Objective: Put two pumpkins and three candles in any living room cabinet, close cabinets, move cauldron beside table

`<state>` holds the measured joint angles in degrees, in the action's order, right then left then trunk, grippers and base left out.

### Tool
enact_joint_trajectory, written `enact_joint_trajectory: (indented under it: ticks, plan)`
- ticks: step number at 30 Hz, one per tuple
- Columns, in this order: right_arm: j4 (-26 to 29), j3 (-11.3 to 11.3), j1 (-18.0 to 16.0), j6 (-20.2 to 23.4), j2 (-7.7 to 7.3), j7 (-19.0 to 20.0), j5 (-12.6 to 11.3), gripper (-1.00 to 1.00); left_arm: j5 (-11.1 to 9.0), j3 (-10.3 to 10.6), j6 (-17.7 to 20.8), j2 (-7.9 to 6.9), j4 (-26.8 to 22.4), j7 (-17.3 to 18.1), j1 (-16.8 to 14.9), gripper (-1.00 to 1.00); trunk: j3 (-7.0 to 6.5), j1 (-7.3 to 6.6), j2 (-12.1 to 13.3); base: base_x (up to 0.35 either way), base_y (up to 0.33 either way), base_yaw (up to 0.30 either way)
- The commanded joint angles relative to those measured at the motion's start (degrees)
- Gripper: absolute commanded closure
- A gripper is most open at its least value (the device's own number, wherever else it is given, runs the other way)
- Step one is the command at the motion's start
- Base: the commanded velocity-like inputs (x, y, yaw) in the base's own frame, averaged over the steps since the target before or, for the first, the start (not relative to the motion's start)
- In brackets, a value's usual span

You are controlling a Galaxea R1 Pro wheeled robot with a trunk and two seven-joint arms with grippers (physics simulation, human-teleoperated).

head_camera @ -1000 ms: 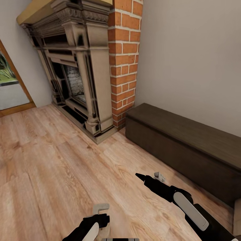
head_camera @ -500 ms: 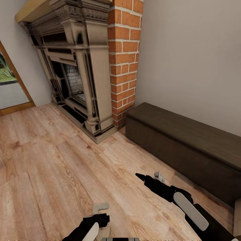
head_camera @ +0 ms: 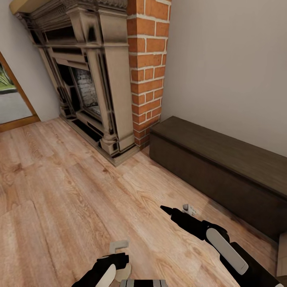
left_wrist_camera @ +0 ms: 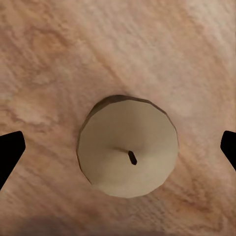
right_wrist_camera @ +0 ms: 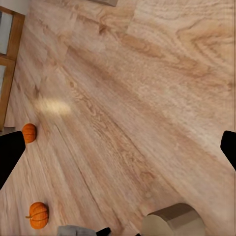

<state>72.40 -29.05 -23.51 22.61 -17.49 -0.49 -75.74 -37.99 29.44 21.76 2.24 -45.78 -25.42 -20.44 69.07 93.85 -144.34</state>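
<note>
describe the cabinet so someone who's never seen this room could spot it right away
Find the red brick column beside the ornate fireplace. Against the wall just past it sits the cabinet, a long, low dark-brown wooden box on the floor, closed, far darker than the pale floorboards.

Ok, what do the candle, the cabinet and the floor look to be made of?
Candle: probably wax, matte tan-beige, with a dark wick stub in its flat top. Cabinet: dark-brown wood by its look, dull finish, faint grain. Floor: light wood planks with clear grain and seams; its soft sheen in the right wrist view suggests lacquer or laminate.
</note>
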Motion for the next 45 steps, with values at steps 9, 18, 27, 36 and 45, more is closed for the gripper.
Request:
enact_joint_trajectory:
  ticks: [9,18,27,36,45]
  plan:
    - [-0.06,-0.05,-0.04,0.06,-0.08,-0.12,-0.31,-1.00,-0.43,0.12,0.34,-0.27,-0.17,-0.51,-0.11,-1.00,0.05,-0.01,-0.02,0.000,0.000,0.000]
    - [-0.12,-0.03,-0.04,0.06,-0.15,-0.11,-0.30,-1.00,-0.47,0.09,0.39,-0.30,-0.18,-0.51,-0.12,-1.00,0.71,0.07,-0.06,0.000,0.000,0.000]
    - [-0.10,0.04,-0.04,0.06,-0.20,-0.04,-0.28,-1.00,-0.50,0.09,0.43,-0.31,-0.22,-0.51,-0.12,-1.00,1.15,0.12,-0.09,0.000,0.000,0.000]
    - [-0.08,-0.04,-0.04,0.06,-0.16,-0.04,-0.28,-1.00,-0.49,0.10,0.71,-0.39,-0.34,0.84,-0.19,-1.00,1.60,0.17,-0.11,0.000,0.000,0.000]
    - [-0.07,-0.04,-0.04,0.06,-0.23,-0.04,-0.28,-1.00,-0.43,0.02,2.63,-0.40,-0.36,0.90,-0.29,-1.00,3.15,0.35,-0.21,0.000,0.000,0.000]
